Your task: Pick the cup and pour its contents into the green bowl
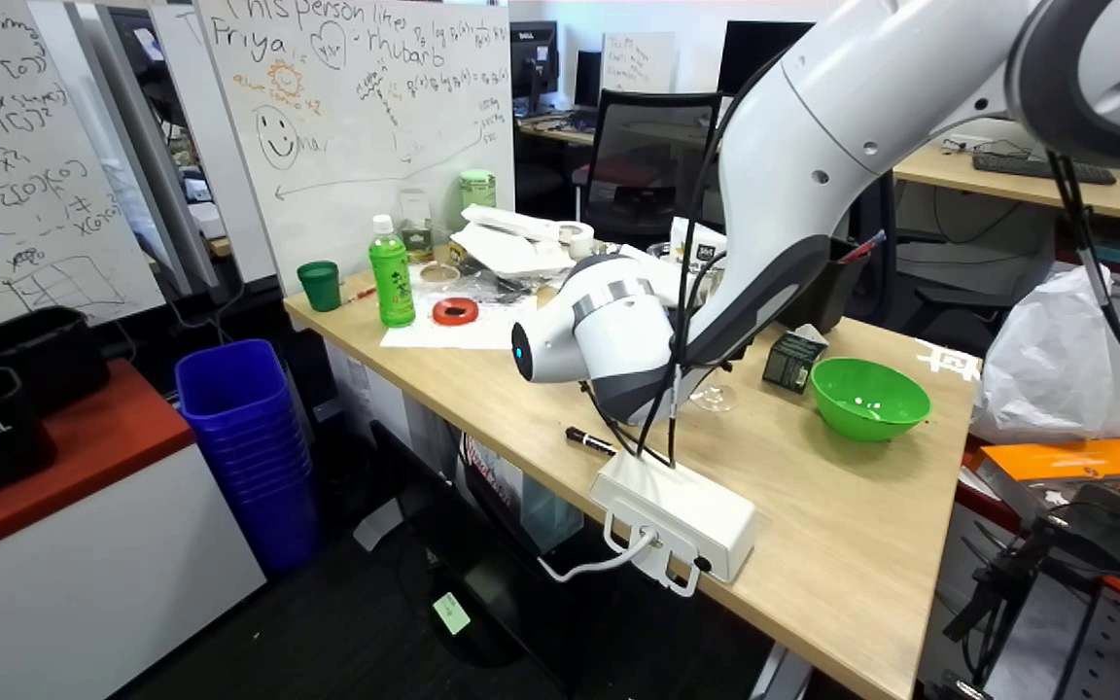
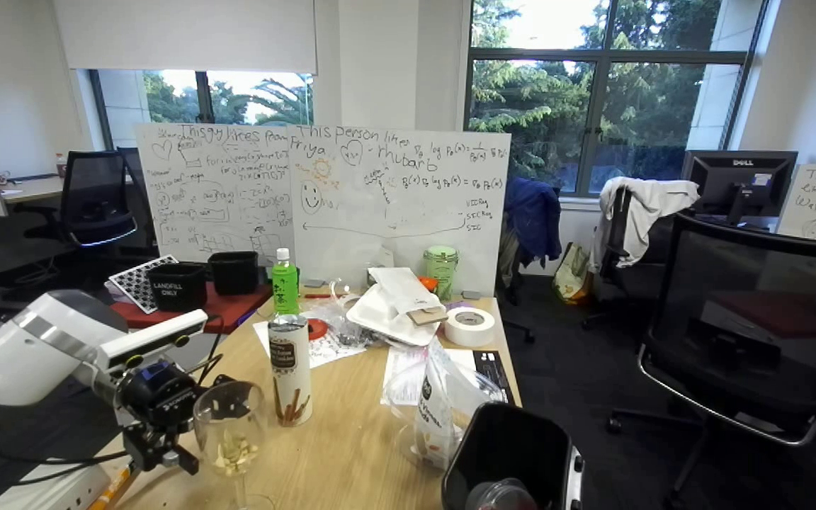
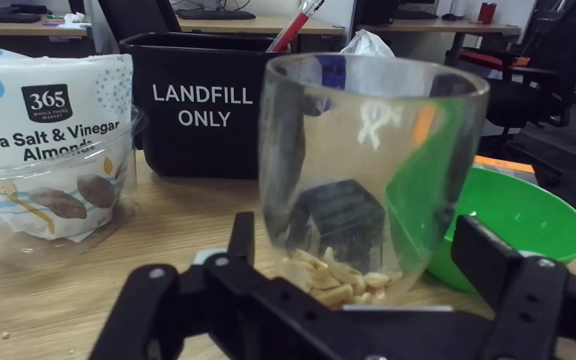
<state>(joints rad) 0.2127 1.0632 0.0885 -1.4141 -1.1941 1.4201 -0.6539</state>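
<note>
Fingers (image 3: 483,260): parted, empty, facing the glass (image 3: 370,172), presumably to grasp it.
Glass: upright on the worktop (image 1: 842,544), safely holding pale bits (image 3: 338,281).
Bowl (image 1: 869,401): nearby, probably to catch them.

"LANDFILL ONLY" on black bin (image 3: 198,145), "365 Sea Salt & Vinegar Almonds" on bag (image 3: 50,130), "DELL" on monitor (image 2: 741,184), "rhubarb" on whiteboard (image 2: 401,195)
</note>
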